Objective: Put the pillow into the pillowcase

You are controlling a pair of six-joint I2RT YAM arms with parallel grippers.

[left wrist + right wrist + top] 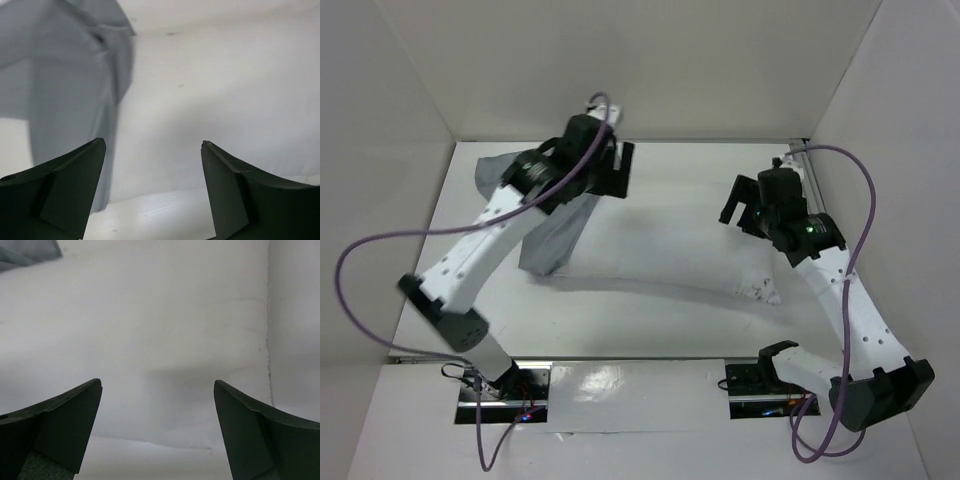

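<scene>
The pillow (665, 240) is a plump white cushion lying across the middle of the white table. Its left end sits in or under the blue-grey pillowcase (552, 240), which is bunched beneath my left arm. My left gripper (618, 168) hovers open over the pillow's far left part, holding nothing. The left wrist view shows the pillowcase (65, 75) on the left and the pillow (215, 100) ahead of that gripper (152, 170). My right gripper (738, 200) stands open above the pillow's right end. In the right wrist view this gripper (157, 410) faces the pillow (160, 325), with a pillowcase corner (25, 252) at top left.
White walls (650, 60) close in the table at the back and both sides. Purple cables (360, 270) loop off each arm. A shiny metal strip (640, 385) runs along the near edge between the arm bases.
</scene>
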